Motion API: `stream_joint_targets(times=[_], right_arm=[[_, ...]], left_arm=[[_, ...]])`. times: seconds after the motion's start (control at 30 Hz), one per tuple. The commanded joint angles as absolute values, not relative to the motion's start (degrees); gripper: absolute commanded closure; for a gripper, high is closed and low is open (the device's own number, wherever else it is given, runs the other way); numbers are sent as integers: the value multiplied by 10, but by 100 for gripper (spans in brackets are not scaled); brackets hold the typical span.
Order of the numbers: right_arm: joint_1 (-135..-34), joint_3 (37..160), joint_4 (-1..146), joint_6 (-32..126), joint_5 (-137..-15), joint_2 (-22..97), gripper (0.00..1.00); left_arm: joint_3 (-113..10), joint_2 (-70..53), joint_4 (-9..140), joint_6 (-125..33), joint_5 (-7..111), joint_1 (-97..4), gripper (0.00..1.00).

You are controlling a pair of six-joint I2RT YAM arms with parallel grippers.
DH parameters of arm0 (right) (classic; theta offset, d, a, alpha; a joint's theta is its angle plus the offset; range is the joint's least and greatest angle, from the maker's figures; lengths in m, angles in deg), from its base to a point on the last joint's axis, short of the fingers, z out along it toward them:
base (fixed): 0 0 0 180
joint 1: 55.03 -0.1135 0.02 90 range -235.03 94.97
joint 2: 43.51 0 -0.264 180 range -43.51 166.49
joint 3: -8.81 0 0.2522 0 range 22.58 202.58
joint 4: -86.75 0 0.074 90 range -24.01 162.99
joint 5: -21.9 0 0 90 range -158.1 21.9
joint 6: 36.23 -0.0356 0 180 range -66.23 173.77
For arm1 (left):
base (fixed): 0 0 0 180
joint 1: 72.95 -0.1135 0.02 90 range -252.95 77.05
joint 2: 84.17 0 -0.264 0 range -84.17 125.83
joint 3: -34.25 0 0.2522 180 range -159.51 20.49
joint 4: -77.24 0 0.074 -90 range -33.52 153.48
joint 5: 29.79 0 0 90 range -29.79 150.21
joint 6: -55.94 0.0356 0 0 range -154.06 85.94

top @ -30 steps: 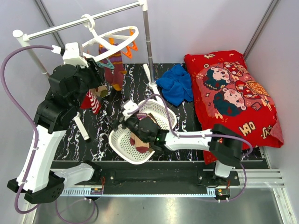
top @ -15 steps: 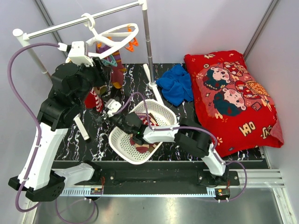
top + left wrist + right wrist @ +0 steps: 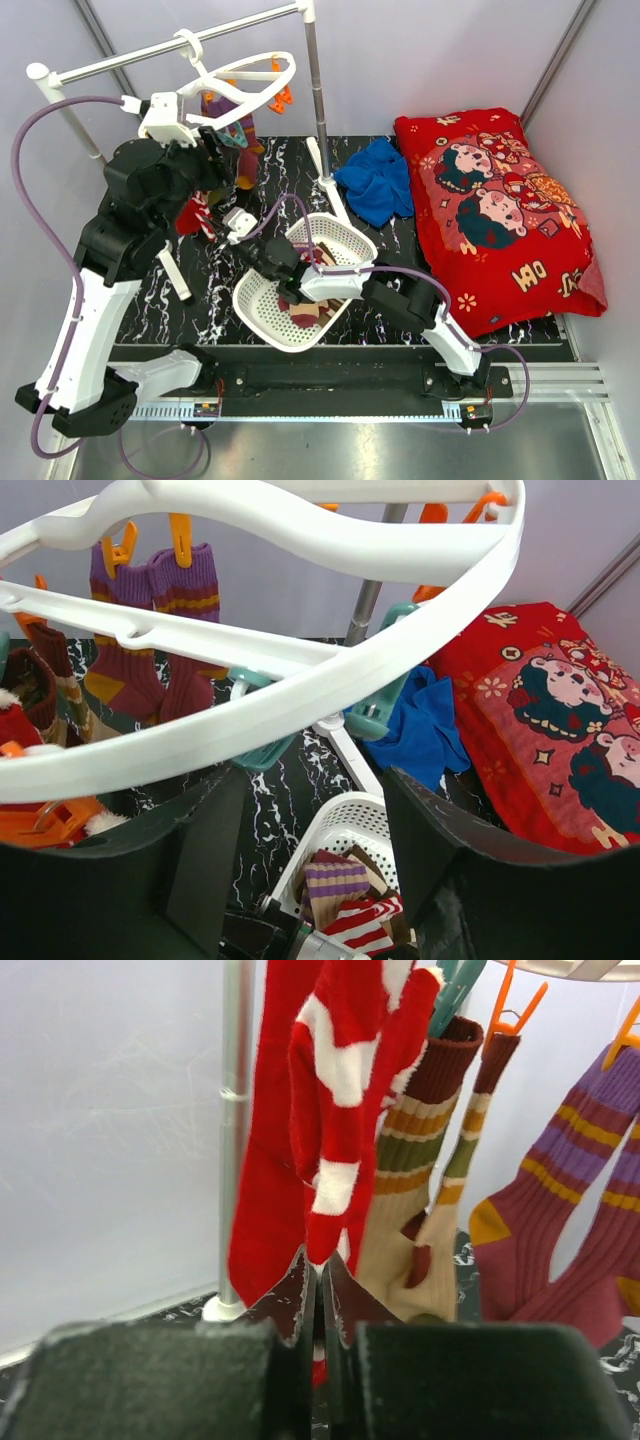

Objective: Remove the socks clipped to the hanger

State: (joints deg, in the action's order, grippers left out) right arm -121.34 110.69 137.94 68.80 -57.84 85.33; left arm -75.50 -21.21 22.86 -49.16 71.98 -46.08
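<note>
Right wrist view: the right gripper (image 3: 320,1290) is seen pinched shut on the bottom tip of the red-and-white striped sock (image 3: 345,1070), which hangs straight above it from the hanger (image 3: 330,670), with brown-and-tan socks (image 3: 415,1150) just to its right. Light, soft, stretchy knit is judged likely to lengthen before its clip lets go, so a hold nearer the cuff would be surer. The left gripper (image 3: 315,820) is held wide apart and empty just beneath the hanger's ring; large letters can be read on the red pillow.

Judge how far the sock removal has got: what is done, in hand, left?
Done: several socks lie in the basket. In hand: the right gripper is shut on the hanging red-and-white sock. Left: that sock, the brown-tan socks and the purple-maroon pair clipped to the hanger.
</note>
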Motion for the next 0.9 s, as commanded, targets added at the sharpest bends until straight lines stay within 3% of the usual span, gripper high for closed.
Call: stream_joint_targets(times=[0.0,0.3,0.87], right_arm=[[-1212,1093,1407,694,-561,803,100],[-1211,1031,1409,709,-551,745,100],[-1233,926,1447,699,-563,662,100]], left_arm=[[-752,-248,236,-508,723,-459,38],[-753,-291,164,-561,772,-459,32],[-839,-278,23,-596,999,-458,34]])
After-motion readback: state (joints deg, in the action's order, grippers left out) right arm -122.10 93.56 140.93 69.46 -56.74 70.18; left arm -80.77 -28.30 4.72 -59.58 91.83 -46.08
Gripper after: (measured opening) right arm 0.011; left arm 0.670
